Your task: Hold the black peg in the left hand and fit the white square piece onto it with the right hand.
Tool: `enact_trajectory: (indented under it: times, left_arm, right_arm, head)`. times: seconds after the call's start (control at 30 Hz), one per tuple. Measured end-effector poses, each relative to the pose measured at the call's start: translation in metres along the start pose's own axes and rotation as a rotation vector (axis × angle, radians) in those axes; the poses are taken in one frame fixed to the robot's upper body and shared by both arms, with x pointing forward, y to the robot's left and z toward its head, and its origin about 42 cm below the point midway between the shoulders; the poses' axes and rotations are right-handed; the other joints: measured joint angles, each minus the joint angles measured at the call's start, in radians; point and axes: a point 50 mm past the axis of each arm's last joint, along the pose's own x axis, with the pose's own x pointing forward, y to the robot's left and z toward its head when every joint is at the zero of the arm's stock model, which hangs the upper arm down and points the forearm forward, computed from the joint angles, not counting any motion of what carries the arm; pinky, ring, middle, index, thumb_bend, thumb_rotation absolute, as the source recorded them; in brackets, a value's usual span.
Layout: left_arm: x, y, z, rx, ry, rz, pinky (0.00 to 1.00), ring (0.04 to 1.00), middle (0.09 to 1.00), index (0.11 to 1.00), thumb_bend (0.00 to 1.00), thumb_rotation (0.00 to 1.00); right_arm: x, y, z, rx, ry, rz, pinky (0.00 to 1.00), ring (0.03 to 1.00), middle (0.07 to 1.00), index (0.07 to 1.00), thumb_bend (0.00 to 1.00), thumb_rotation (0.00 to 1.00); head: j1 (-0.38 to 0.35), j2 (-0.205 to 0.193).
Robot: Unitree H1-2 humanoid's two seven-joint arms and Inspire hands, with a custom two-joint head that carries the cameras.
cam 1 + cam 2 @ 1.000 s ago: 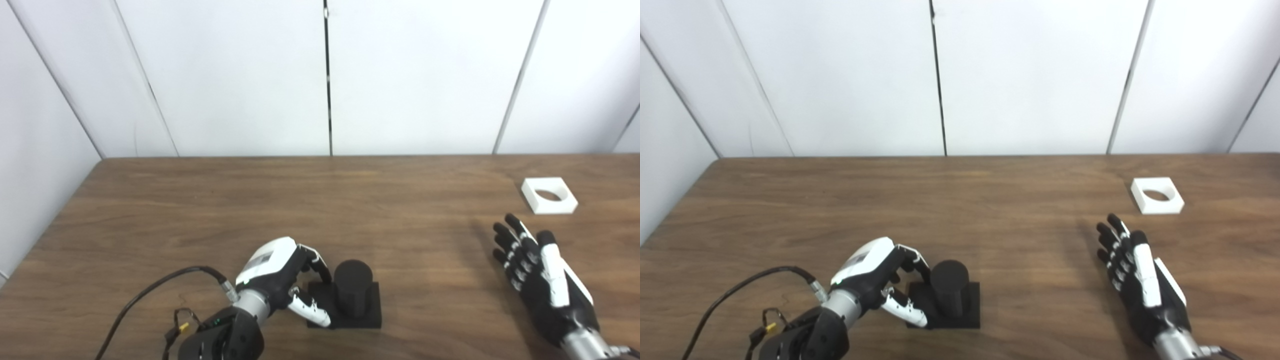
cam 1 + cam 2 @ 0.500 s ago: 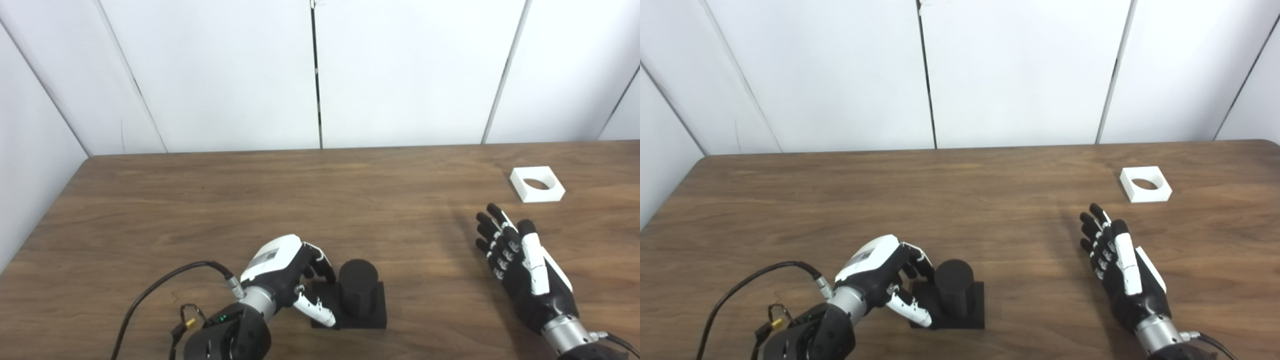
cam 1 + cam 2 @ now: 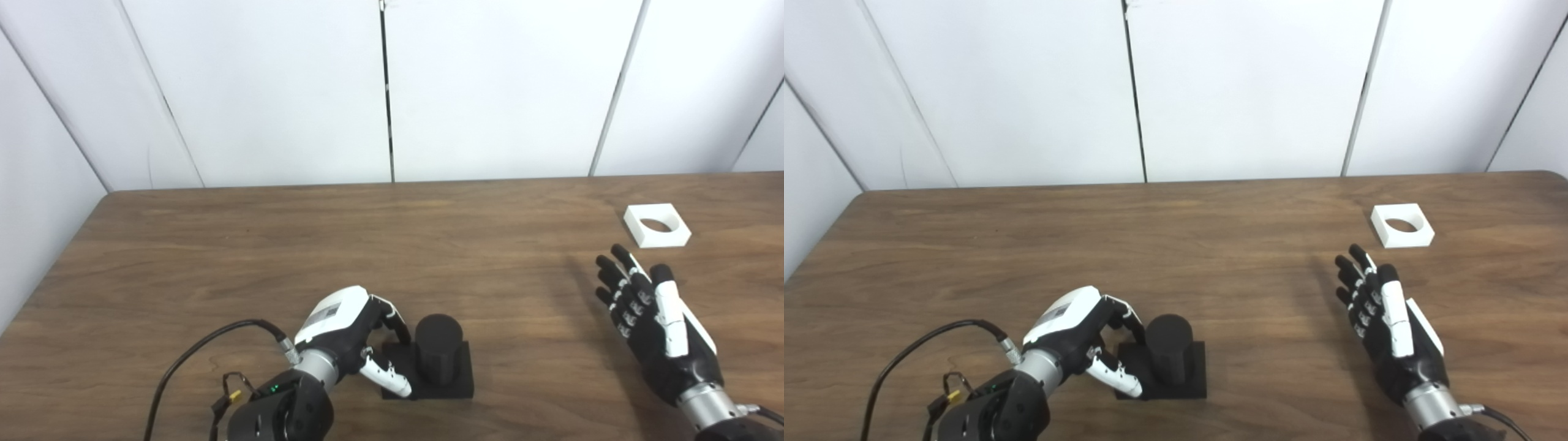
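While our left hand (image 3: 346,334) curls at the edge of the black peg's base, our right hand (image 3: 652,318), spread and empty, must next reach the white square piece (image 3: 656,225) lying far right of the peg

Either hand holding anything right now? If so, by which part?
Left hand is curled on the near-left edge of the black peg's square base. Right hand is open and holds nothing; the white square piece lies apart.
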Motion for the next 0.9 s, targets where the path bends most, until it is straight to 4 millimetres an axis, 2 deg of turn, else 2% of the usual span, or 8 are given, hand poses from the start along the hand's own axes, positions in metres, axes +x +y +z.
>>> enact_trajectory:
  times: [0.1,0.2,0.37,0.4,0.5,0.57,0.77,0.9]
  left_arm:
    - [0.0,0.001,-0.001,-0.001,0.001,0.001,0.72,0.775,0.755,0.483,0.52,0.05]
    - [0.0,0.001,-0.003,0.001,-0.002,-0.002,0.74,0.78,0.741,0.484,0.52,0.05]
    - [0.0,0.002,-0.005,0.006,-0.005,-0.004,0.75,0.8,0.765,0.485,0.52,0.05]
    - [0.0,0.002,-0.006,0.008,-0.004,-0.004,0.74,0.8,0.765,0.485,0.52,0.05]
    - [0.0,0.003,-0.007,0.009,-0.007,-0.004,0.73,0.797,0.764,0.484,0.52,0.05]
    - [-0.001,0.003,-0.008,0.009,-0.01,-0.005,0.73,0.799,0.762,0.484,0.52,0.05]
    - [-0.001,0.006,-0.013,0.008,-0.014,-0.007,0.72,0.803,0.764,0.485,0.52,0.05]
    - [-0.002,0.007,-0.016,0.01,-0.013,-0.004,0.72,0.797,0.765,0.485,0.52,0.05]
  right_arm:
    - [0.002,-0.002,0.002,0.004,0.01,0.002,1.0,1.0,0.978,1.0,0.58,1.0]
    - [0.004,-0.004,0.007,0.002,-0.001,-0.006,1.0,1.0,0.956,1.0,0.57,0.89]
    - [0.01,-0.022,0.03,-0.065,-0.058,-0.053,0.98,0.936,0.919,0.93,0.65,0.68]
    - [0.013,-0.027,0.037,-0.095,-0.075,-0.068,0.98,0.929,0.915,0.922,0.66,0.66]
    - [0.024,-0.044,0.064,-0.204,-0.129,-0.102,0.95,0.923,0.906,0.905,0.63,0.49]
    - [0.033,-0.054,0.082,-0.276,-0.168,-0.111,0.92,0.914,0.897,0.89,0.7,0.4]
    - [0.059,-0.079,0.118,-0.57,-0.176,-0.147,0.95,0.917,0.89,0.89,0.84,0.27]
    - [0.073,-0.091,0.133,-0.776,-0.125,-0.127,0.97,0.934,0.897,0.893,0.92,0.24]
  head:
    - [-0.029,-0.005]
    - [-0.054,-0.008]
    - [-0.083,-0.003]
    - [-0.084,-0.002]
    - [-0.1,-0.003]
    - [-0.107,-0.003]
    - [-0.146,-0.005]
    - [-0.183,-0.008]
